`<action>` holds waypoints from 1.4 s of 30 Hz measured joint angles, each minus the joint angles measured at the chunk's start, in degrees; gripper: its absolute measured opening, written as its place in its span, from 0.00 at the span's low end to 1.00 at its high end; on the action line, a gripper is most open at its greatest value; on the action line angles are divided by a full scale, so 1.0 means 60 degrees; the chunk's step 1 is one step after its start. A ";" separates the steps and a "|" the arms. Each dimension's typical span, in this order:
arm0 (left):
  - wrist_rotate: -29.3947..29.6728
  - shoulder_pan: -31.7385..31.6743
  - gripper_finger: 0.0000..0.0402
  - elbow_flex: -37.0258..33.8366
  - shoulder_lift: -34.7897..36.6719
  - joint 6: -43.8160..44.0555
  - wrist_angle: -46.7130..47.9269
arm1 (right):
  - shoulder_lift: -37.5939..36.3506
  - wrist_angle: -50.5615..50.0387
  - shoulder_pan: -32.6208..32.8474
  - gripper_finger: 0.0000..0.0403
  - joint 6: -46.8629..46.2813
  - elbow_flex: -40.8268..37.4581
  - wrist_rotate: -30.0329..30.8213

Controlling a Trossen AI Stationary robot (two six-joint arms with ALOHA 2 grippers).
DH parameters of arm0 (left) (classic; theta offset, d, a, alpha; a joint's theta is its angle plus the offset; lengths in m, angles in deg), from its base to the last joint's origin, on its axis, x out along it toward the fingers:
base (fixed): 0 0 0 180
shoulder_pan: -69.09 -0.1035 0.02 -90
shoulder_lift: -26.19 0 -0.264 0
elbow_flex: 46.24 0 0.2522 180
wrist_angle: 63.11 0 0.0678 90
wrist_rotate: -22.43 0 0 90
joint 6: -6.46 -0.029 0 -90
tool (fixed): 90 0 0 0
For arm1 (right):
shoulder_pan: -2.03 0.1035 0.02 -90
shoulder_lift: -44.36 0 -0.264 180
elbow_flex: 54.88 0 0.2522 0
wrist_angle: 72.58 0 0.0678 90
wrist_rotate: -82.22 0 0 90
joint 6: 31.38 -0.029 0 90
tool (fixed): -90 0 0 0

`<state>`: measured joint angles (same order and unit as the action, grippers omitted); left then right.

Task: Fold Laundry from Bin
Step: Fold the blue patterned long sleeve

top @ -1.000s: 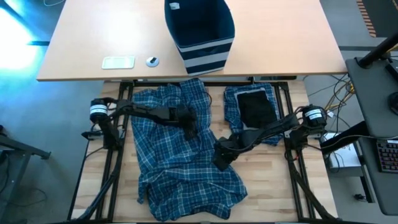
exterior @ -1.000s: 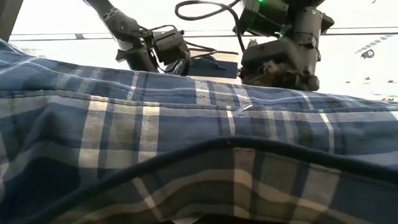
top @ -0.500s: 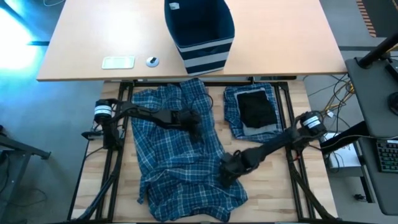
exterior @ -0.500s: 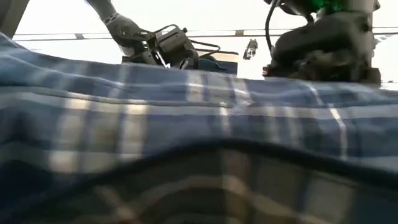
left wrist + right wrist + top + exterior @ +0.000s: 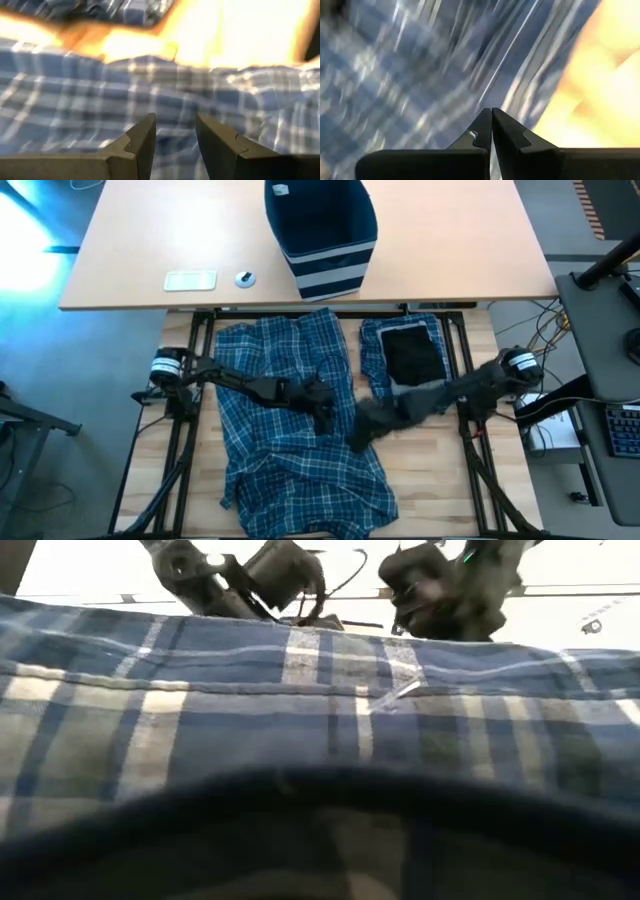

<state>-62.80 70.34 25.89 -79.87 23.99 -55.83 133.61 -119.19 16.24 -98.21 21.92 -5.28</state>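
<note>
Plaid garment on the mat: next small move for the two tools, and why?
Probably draw the shut right tool outward along the plaid garment to flatten it. The cloth lies rumpled, and the left tool hovers over its middle, fingers parted, not pinning it.

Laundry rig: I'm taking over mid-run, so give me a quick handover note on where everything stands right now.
Left gripper: fingers apart, over the big plaid garment, holding nothing visible.
Right gripper: fingers shut at that garment's right edge; whether cloth is pinched is unclear.
Bin: on the far table.
Done: folded stack with black piece at right.
Left: plaid garment lies spread and rumpled, unfolded.
</note>
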 joint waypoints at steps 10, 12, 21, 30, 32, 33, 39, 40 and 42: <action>0.0631 -0.0225 0.31 0.0030 -0.1333 0.0848 -0.0380 | 0.1314 0.0685 -0.2350 0.02 0.2194 -0.0269 -0.0717; 0.0644 -0.0225 0.31 0.0040 -0.1354 0.0915 -0.0307 | 0.1650 0.0455 -0.2356 0.02 0.2184 -0.0293 -0.0921; 0.0608 -0.0243 0.31 -0.0025 -0.0862 0.0926 0.0249 | 0.1130 -0.1216 -0.2218 0.02 0.1504 -0.0329 -0.0982; 0.0532 -0.0239 0.31 -0.0015 -0.0155 0.0941 0.0230 | 0.0230 -0.0124 -0.1710 0.02 0.1294 -0.0333 -0.0886; 0.0532 -0.0243 0.31 -0.0015 -0.0123 0.0952 0.0199 | 0.0424 -0.0084 -0.1512 0.02 0.1017 -0.0565 -0.0883; 0.0532 -0.0243 0.31 -0.0015 -0.0123 0.0959 0.0159 | 0.0577 -0.0125 -0.1417 0.02 0.0859 -0.0723 -0.0880; 0.0344 -0.0615 0.31 -0.0005 -0.0119 0.1376 0.0251 | 0.0881 -0.0123 -0.0878 0.02 0.0130 -0.1454 -0.1596; 0.0165 -0.0816 0.31 -0.0004 -0.0119 0.1555 0.0339 | 0.0806 -0.0220 -0.0858 0.02 0.0107 -0.1471 -0.1860; 0.0128 -0.1173 0.31 -0.0025 -0.0119 0.1719 0.0550 | 0.0584 -0.0418 -0.0853 0.02 0.0039 -0.1396 -0.1923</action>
<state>-62.03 63.31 25.74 -80.59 34.30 -52.54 137.12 -121.70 11.12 -97.98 13.55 -16.82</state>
